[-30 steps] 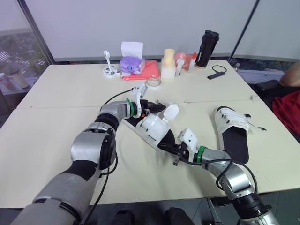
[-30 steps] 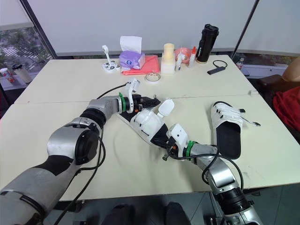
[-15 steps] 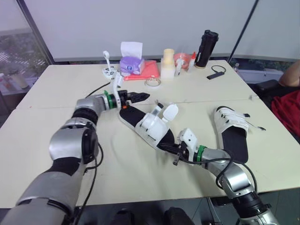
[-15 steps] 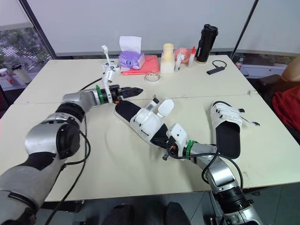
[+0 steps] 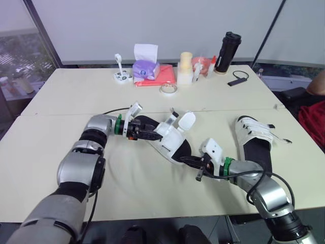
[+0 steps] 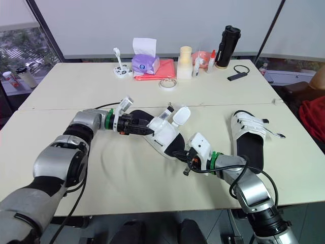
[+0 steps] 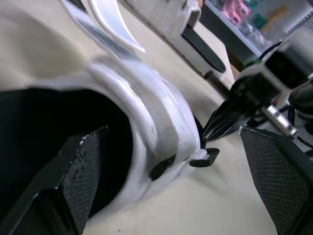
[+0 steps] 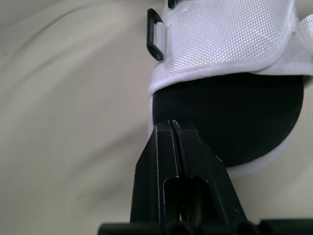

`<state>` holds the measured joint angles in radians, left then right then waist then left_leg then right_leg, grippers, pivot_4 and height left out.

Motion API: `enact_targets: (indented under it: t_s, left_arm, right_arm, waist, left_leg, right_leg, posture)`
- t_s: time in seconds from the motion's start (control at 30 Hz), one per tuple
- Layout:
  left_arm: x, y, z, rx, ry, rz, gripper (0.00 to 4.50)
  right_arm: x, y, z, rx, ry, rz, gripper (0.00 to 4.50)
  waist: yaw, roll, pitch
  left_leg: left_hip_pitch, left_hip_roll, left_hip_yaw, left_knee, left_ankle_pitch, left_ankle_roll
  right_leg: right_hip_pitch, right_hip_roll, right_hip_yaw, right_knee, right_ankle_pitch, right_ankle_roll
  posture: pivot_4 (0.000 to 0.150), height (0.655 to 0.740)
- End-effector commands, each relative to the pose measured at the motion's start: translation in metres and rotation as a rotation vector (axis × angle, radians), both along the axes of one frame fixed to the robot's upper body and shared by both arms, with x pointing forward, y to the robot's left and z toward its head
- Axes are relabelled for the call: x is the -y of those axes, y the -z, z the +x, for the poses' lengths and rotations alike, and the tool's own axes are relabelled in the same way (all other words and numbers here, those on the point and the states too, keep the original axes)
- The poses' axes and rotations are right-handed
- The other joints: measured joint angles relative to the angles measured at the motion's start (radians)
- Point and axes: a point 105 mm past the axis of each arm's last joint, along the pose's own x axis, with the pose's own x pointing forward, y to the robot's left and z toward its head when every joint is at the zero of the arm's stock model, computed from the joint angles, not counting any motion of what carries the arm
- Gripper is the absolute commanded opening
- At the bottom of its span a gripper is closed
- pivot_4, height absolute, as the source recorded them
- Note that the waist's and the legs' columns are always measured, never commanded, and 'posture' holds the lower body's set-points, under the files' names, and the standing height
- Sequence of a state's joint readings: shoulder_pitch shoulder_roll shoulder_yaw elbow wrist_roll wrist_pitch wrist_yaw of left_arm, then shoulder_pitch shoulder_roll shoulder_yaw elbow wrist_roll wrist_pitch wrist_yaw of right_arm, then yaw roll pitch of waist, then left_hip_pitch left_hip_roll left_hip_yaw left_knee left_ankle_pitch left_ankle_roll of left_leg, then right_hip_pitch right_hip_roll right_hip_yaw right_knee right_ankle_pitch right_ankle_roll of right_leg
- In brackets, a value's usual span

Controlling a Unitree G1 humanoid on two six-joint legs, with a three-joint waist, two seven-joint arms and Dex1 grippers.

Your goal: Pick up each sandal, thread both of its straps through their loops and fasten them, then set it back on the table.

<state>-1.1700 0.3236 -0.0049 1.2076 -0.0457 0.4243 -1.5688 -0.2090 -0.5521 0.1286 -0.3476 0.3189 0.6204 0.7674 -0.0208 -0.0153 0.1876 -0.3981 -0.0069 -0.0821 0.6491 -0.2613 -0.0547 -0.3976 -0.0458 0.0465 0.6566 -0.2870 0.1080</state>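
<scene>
The black-soled sandal with white woven straps lies slantwise in the middle of the cream table, just on the near side of the seam between its two tops. Both of its straps stand up unfastened, the rounded white flaps lifted clear of the black plastic loop on the side of the upper. The left gripper is at the sandal's far-left end with its fingers spread wide, one on each side of the white upper, pinching nothing. The right gripper lies low at the near-right end, fingers pressed together, tips at the rim of the sole; whether they nip that rim cannot be told. The second sandal of the same kind lies flat well off to the right, straps across it, close to the table's right edge. Bare tabletop opens to the left of the middle sandal and in front of it. The purple tissue box, red cloth, roll of tape and tall black flask stand along the far side, well apart from both arms
</scene>
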Motion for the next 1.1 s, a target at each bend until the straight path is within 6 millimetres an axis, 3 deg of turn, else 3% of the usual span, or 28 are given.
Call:
enact_targets:
  t_s: [0.03,0.13,0.37,0.7,0.9,0.93,1.1]
  left_arm:
    - [0.009,-0.014,0.0,0.02,0.026,-0.06,4.46]
    - [0.016,-0.018,-0.005,-0.015,0.055,-0.113,3.56]
    - [0.022,-0.022,-0.019,-0.073,0.106,-0.156,0.01]
    - [0.021,-0.028,-0.062,-0.157,0.137,-0.207,0.01]
    - [0.023,-0.01,-0.067,-0.175,0.044,-0.189,0.01]
    - [0.023,-0.008,-0.067,-0.174,0.027,-0.19,0.83]
    - [0.021,-0.004,-0.068,-0.194,-0.012,-0.206,3.25]
  right_arm:
    - [0.0,-0.025,-0.006,0.063,-0.009,0.019,0.0]
    - [0.004,-0.029,-0.007,0.068,-0.002,0.011,0.0]
    - [0.01,-0.02,-0.007,0.035,0.026,0.014,0.0]
    - [0.015,-0.013,-0.002,0.011,0.042,0.033,0.0]
    - [0.018,-0.011,-0.001,0.009,0.044,0.027,0.0]
    - [0.02,-0.012,-0.002,0.009,0.044,0.024,0.0]
    - [0.029,-0.014,-0.004,0.009,0.052,-0.008,0.0]
  waist:
    - [0.002,0.0,0.0]
    - [0.003,0.0,0.0]
    - [0.0,0.0,0.0]
    - [0.001,0.0,0.0]
    - [0.005,0.001,0.0]
    - [0.005,0.001,0.0]
    - [0.007,0.001,0.0]
  left_leg:
    - [-0.001,0.0,0.0,0.0,0.0,0.0]
    - [-0.002,0.0,0.0,0.001,0.0,0.0]
    - [-0.003,0.0,0.0,0.001,0.0,0.0]
    - [-0.008,0.001,0.0,0.004,0.0,0.0]
    - [-0.008,0.001,0.0,0.006,0.0,0.0]
    - [-0.008,0.001,0.0,0.006,0.0,0.0]
    - [-0.008,0.0,0.0,0.007,0.0,0.0]
  right_leg:
    - [-0.001,0.0,0.0,0.0,0.0,0.0]
    - [-0.001,0.0,0.0,0.001,0.0,0.0]
    - [-0.004,0.0,0.0,0.002,0.0,0.0]
    - [-0.01,0.0,0.001,0.008,0.0,0.0]
    - [-0.009,0.0,0.001,0.008,0.0,0.0]
    - [-0.009,0.0,0.001,0.008,0.0,0.0]
    - [-0.009,0.0,0.001,0.008,0.0,0.0]
  posture:
    - [0.15,0.74]
    - [0.15,0.74]
    - [0.15,0.74]
    - [0.15,0.74]
    - [0.15,0.74]
    - [0.15,0.74]
    - [0.15,0.74]
